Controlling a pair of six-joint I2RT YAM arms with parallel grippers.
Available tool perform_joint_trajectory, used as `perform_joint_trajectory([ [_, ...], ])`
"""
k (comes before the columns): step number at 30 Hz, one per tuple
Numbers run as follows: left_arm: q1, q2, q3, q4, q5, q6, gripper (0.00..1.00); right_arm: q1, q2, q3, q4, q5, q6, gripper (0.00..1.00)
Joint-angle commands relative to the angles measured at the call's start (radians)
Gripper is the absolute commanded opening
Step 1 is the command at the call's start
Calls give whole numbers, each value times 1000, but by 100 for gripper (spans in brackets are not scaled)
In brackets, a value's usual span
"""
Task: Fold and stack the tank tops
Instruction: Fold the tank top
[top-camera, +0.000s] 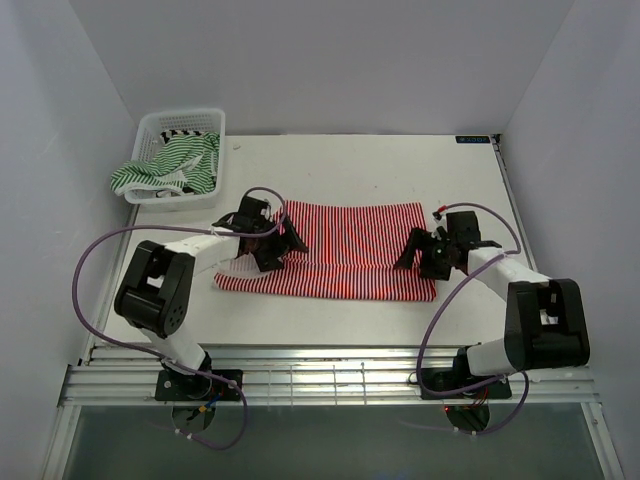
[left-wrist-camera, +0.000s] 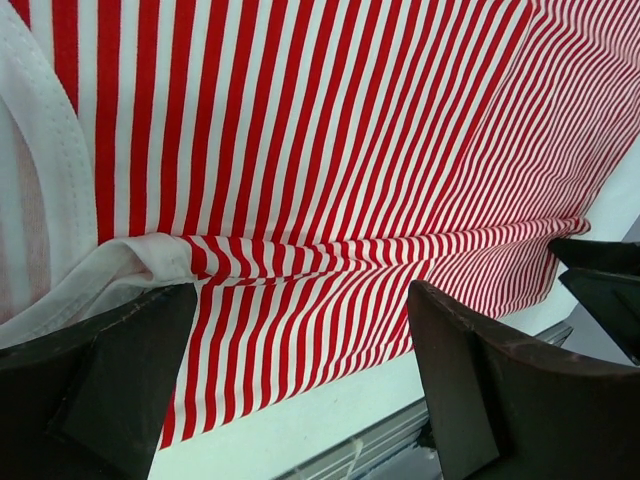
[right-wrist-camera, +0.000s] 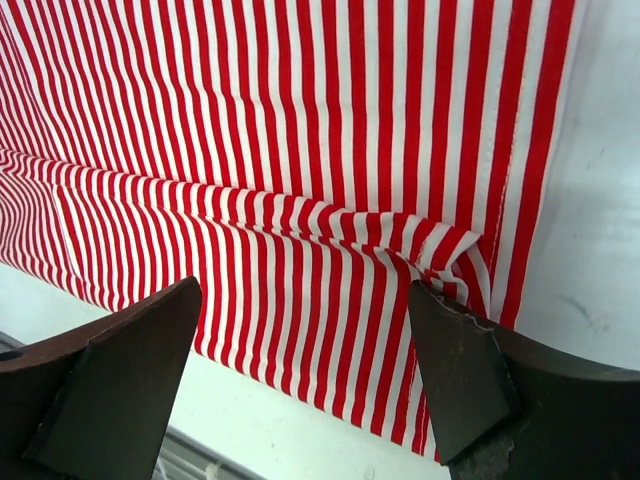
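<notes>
The red-and-white striped top (top-camera: 350, 250) lies spread out across the middle of the white bench (top-camera: 400, 160), its length running left to right. The white-edged openings are at its left end and a straight hem is at its right. A low crease runs along the cloth, parallel to the near edge, so the near strip looks like a separate band.

The left arm reaches in over the left end of the top. Close up, the left fingers (left-wrist-camera: 110, 390) stand wide apart with nothing between them but the striped cloth below. The crease and a bit of white trim (left-wrist-camera: 120, 265) sit just beyond the tips. The right arm does the same at the right end. The right fingers (right-wrist-camera: 110, 380) are also spread wide and hold nothing, and the puckered right corner of the crease (right-wrist-camera: 445, 250) lies just past them. Beside the hem there is bare bench. Whether either pair of tips actually touches the fabric, I cannot tell.

At the far left corner stands a white mesh basket (top-camera: 215, 120). The green-and-white striped top (top-camera: 165, 172) is bundled up in it and spills over its left rim. A bit of black-and-white striped cloth (top-camera: 180, 130) shows inside, at the far end of the basket, well apart from the red top.
</notes>
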Motion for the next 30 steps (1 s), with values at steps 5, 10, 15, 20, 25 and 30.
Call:
perform_joint_trajectory([
  [5, -14, -112, 39, -112, -35, 23, 98, -4, -72, 81, -148, -41, -55, 90],
  [10, -13, -83, 238, -167, -98, 74, 98, -4, -49, 288, -201, 19, -87, 90],
  [15, -4, 109, 514, -282, -213, 168, 98, -8, 47, 478, -195, 86, -78, 90],
  [20, 41, 311, 717, -322, -259, 241, 98, -13, 153, 605, -193, 134, -84, 90],
  [25, 73, 457, 910, -350, -279, 346, 98, -18, 255, 701, -196, 138, -92, 90],
  [30, 87, 541, 973, -356, -308, 398, 98, -21, 304, 726, -196, 146, -96, 90],
])
